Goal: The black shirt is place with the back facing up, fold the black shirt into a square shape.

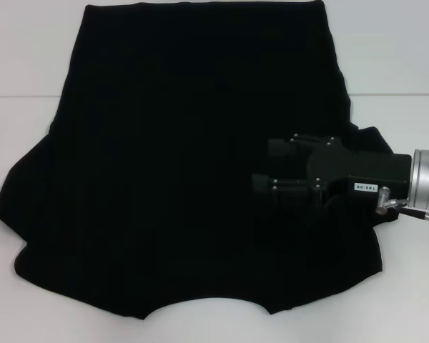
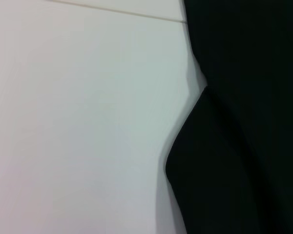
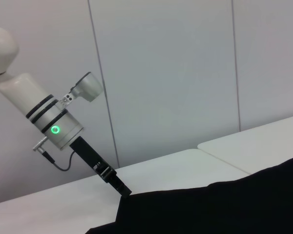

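Black and boxy, the right gripper reaches in from the right side of the head view, well above the right half of the black shirt. Its fingers merge with the dark cloth beneath them, but they are spread apart (and hold no fabric). Behind it a silver wrist with a small cable runs off the right edge.

The left gripper shows best in the right wrist view: a slim dark tip angled down to the shirt's far edge, at or just beside the fabric, below a white arm with a green ring light. In the head view only a sliver of it shows at the shirt's left sleeve. Whether its fingers are parted cannot be told.

The shirt lies spread flat on a white table, covering most of it, sleeves out to both sides, the curved neckline toward the near edge and the straight hem far from the robot. A pale wall stands behind the table.
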### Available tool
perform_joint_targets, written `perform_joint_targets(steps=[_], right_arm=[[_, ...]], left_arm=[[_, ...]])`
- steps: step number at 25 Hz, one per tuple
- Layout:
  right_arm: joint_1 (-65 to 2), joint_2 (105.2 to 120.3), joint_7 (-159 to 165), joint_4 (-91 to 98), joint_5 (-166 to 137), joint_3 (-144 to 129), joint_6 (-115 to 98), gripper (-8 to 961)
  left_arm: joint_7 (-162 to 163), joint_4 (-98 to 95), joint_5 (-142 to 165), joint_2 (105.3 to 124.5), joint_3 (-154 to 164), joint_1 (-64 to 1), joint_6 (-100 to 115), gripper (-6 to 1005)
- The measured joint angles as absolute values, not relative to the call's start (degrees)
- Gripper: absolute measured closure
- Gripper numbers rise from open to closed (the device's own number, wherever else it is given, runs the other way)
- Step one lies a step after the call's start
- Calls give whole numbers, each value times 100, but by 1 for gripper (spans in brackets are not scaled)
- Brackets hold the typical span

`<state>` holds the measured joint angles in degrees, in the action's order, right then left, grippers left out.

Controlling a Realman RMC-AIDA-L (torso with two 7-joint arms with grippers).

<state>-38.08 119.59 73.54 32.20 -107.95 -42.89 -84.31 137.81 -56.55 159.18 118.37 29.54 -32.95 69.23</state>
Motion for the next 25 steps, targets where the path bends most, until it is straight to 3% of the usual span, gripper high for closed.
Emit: perform_joint_targets(steps=[25], right_arm=[[-3883, 11971, 7298, 3183, -10643, -4298, -8279, 117]], left_arm=[[13685, -5932, 15996, 11793, 2143, -3015, 6872, 996]])
